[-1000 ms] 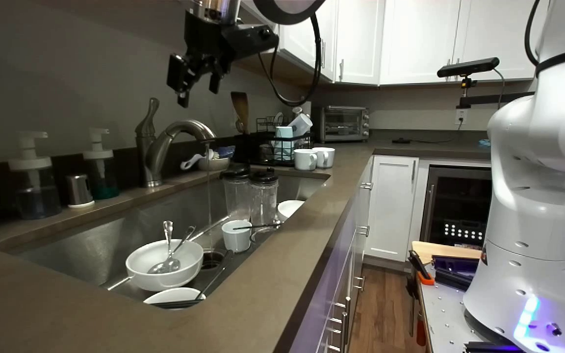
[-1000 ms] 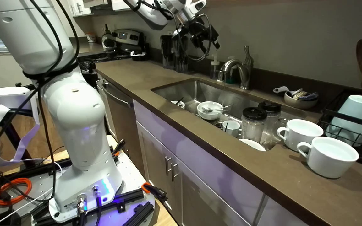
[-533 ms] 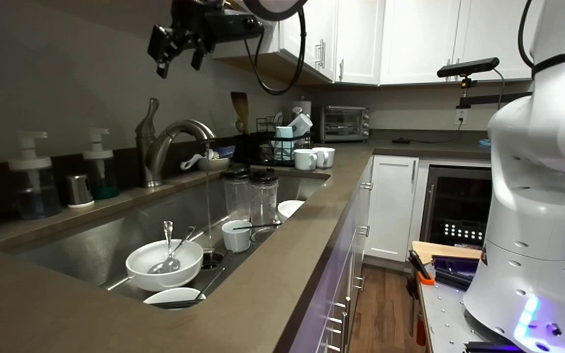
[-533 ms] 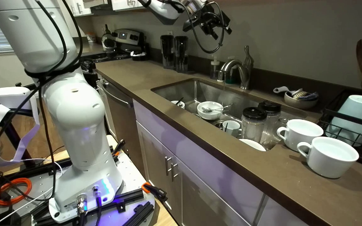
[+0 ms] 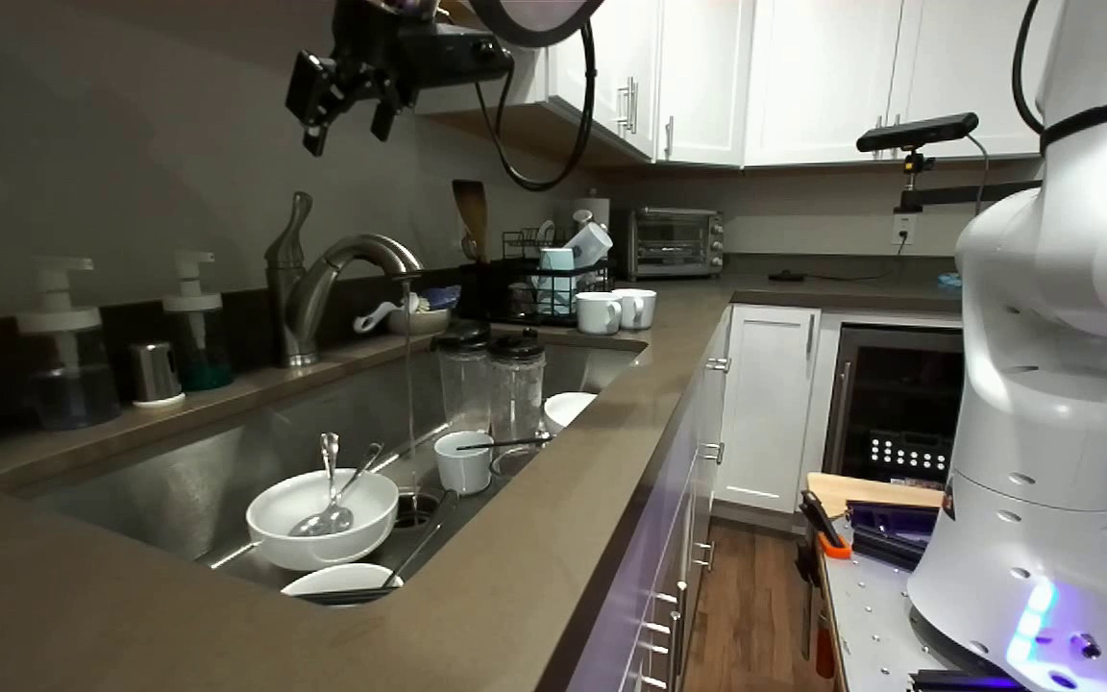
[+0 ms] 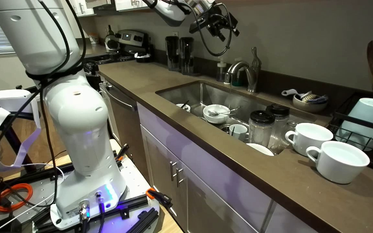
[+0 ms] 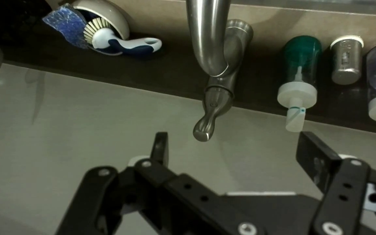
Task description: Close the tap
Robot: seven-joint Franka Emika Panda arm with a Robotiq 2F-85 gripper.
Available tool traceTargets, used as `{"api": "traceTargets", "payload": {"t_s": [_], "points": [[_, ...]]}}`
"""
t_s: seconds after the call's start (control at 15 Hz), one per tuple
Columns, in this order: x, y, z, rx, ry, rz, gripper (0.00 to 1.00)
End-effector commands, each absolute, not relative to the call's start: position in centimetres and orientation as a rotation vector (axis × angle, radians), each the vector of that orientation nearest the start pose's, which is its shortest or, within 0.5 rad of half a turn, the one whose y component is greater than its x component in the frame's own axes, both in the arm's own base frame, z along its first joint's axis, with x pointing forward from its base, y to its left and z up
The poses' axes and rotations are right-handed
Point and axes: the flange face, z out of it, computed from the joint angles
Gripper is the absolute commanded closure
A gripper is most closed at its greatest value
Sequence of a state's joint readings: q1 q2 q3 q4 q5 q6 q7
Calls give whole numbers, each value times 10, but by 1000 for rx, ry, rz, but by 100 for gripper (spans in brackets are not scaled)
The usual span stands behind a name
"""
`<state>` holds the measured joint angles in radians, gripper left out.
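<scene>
The tap, brushed grey metal with an arched spout, stands behind the sink in both exterior views (image 5: 308, 303) (image 6: 252, 77) and the wrist view (image 7: 209, 39). Its lever handle (image 5: 294, 226) stands upright on top; it also shows in the wrist view (image 7: 204, 129). A thin stream of water (image 5: 409, 384) runs from the spout into the sink (image 5: 131, 509). My gripper (image 5: 350, 136) is open and empty, above the tap and apart from it; it also shows in an exterior view (image 6: 229, 35). In the wrist view the lever's tip lies just beyond the open fingers (image 7: 233, 137), nearer the left finger.
Pump bottles (image 5: 69, 356) (image 7: 300, 75) and a small metal cylinder (image 5: 157, 370) stand beside the tap. A bowl with a brush (image 6: 309, 103) is on its other side. The sink holds bowls (image 5: 323, 548), a mug and lidded jars (image 6: 261, 127). White cups (image 6: 338, 161) stand by a dish rack.
My gripper has risen and shifted toward the wall above the tap. It has barely moved in the last half second. The fingers stay open and the water still runs.
</scene>
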<state>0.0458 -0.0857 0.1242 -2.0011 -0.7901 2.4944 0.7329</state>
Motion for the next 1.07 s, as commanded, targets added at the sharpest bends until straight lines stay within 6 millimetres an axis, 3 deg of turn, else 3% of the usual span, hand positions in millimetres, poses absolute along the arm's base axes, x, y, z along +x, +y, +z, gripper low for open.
{"api": "traceTargets", "payload": {"t_s": [0.0, 0.27, 0.6, 0.8, 0.93, 1.0], "points": [[573, 109, 558, -3053, 150, -1400, 0], [576, 113, 564, -2797, 181, -1561, 0], [580, 87, 571, -2592, 271, -1664, 0], [590, 77, 559, -2545, 293, -1624, 0], [600, 80, 541, -2528, 293, -1570, 0], [605, 82, 532, -2522, 293, -1545, 9]]}}
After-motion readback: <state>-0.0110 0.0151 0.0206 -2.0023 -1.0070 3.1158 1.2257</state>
